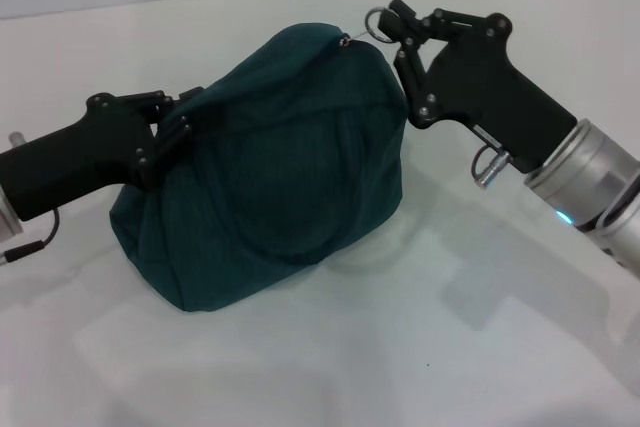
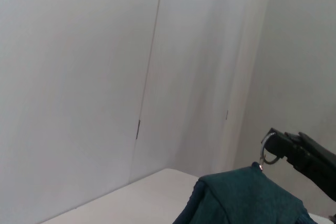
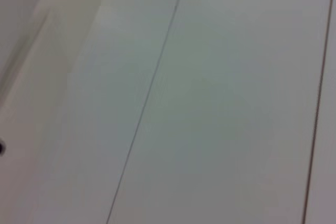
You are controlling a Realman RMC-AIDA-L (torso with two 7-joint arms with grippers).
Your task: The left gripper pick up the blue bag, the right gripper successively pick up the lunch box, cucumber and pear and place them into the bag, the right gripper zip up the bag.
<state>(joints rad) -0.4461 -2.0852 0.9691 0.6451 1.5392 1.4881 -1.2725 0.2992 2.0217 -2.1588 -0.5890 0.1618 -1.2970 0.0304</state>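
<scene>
The blue bag (image 1: pixel 270 167) sat bulging on the white table (image 1: pixel 450 347), its top closed. The right gripper (image 1: pixel 392 25) pinched the metal ring pull (image 1: pixel 377 20) at the bag's upper right corner. The left gripper (image 1: pixel 178 119) clamped the bag's left edge. Pale seamed wall panels (image 2: pixel 105 77) stood behind.

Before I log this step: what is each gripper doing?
Left gripper: shut on the blue bag.
Right gripper: shut on the zipper ring pull.
</scene>
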